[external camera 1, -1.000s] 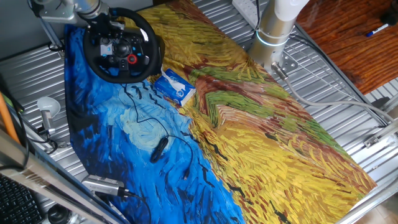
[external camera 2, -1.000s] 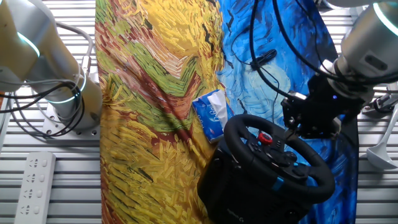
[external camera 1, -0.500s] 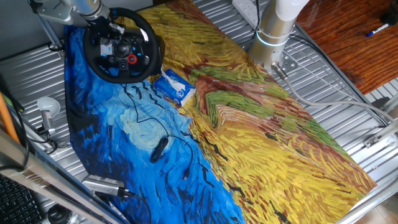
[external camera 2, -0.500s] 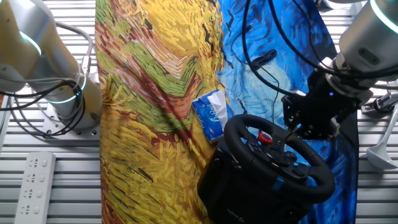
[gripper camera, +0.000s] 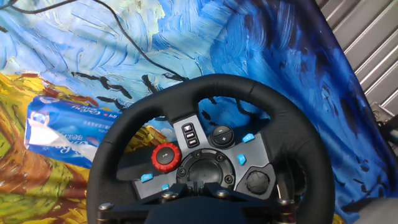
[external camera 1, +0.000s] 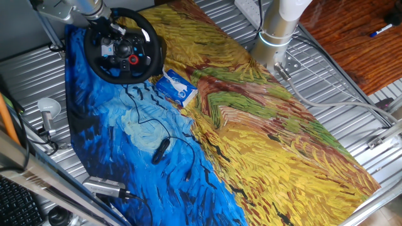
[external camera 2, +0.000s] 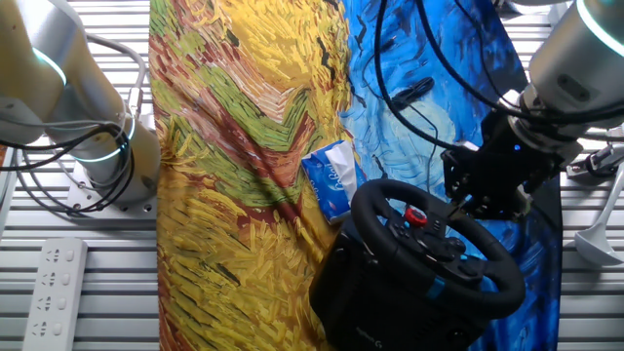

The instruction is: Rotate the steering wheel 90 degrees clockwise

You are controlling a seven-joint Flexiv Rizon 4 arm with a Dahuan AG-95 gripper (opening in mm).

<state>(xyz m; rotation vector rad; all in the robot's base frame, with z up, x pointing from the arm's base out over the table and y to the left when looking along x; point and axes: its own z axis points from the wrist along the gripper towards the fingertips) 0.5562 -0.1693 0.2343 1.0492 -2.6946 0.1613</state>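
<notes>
step: we hover our gripper (external camera 2: 466,203) over the steering wheel (external camera 2: 434,246) hub | jaws: cannot tell | next: grasp rim, turn clockwise

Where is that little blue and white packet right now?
The blue and white packet lies on the painted cloth, just beside the steering wheel; in the hand view it shows at the left, behind the wheel's rim.

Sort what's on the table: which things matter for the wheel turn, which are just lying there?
Job:
- wheel, black rim, hub with red knob
- gripper, over the hub; fingers not clear

Lying about:
- blue-white box beside the wheel
- black cable on the cloth
- painted cloth
- second arm, off to the side
</notes>
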